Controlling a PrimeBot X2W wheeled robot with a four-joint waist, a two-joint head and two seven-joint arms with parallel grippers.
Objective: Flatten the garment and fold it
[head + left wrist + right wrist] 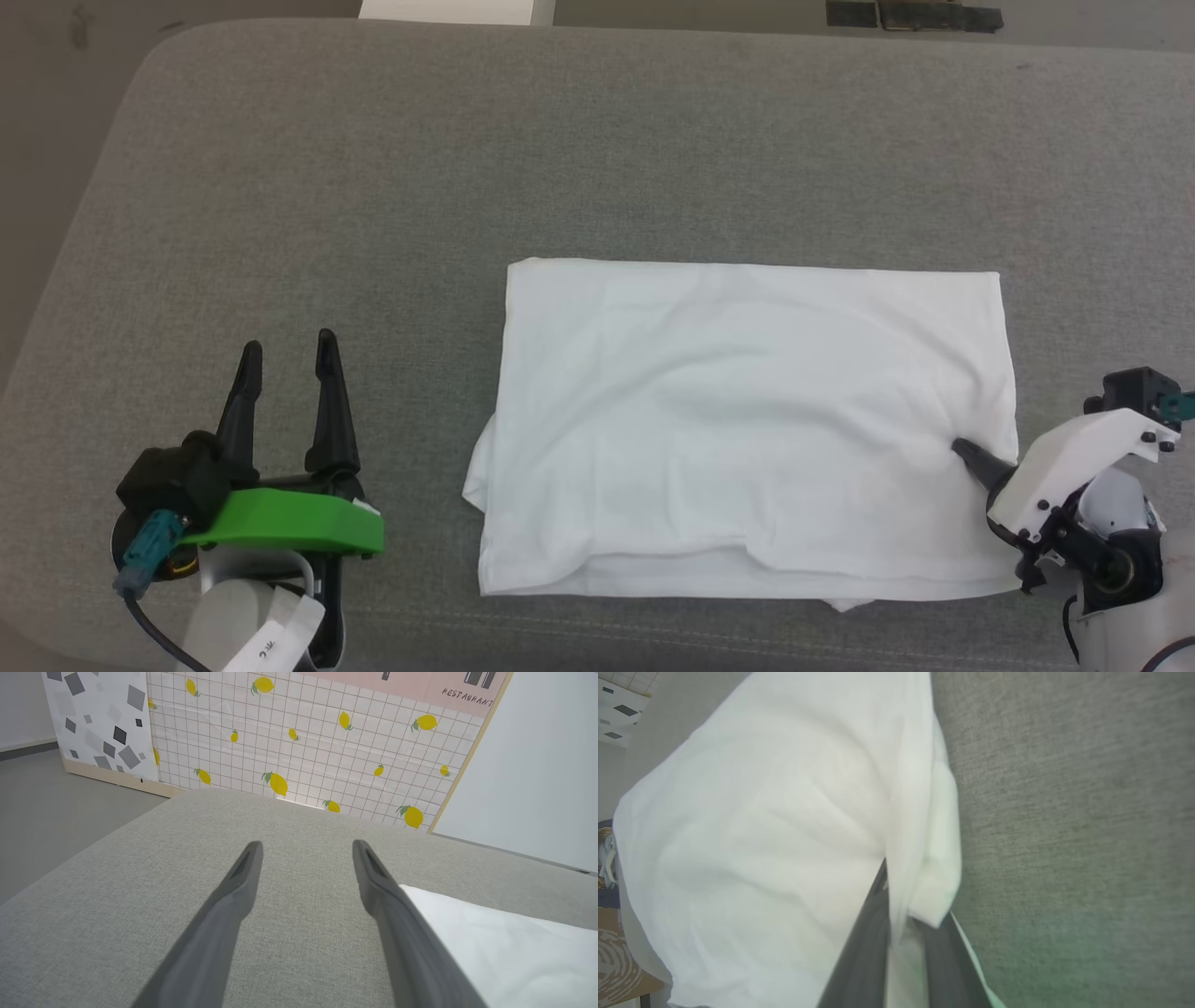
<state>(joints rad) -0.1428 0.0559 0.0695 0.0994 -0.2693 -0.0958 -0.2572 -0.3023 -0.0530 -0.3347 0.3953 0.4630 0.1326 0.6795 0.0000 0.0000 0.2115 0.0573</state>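
The garment (747, 420) lies on the grey padded surface (467, 168) as a white, roughly rectangular folded shape, with layered edges along its near side. My right gripper (960, 448) reaches onto its right edge from the lower right. In the right wrist view the two dark fingers (873, 933) stand close together with a fold of the garment (761, 835) pinched between them. My left gripper (285, 350) hovers open above bare surface left of the garment, holding nothing. In the left wrist view the left gripper (306, 847) has the garment's corner (504, 942) to its right.
The padded surface's rounded edge (56, 280) drops to the floor on the left. A white box (448, 9) and a dark strip (915, 15) lie beyond the far edge. A lemon-patterned panel (303, 742) stands behind the surface.
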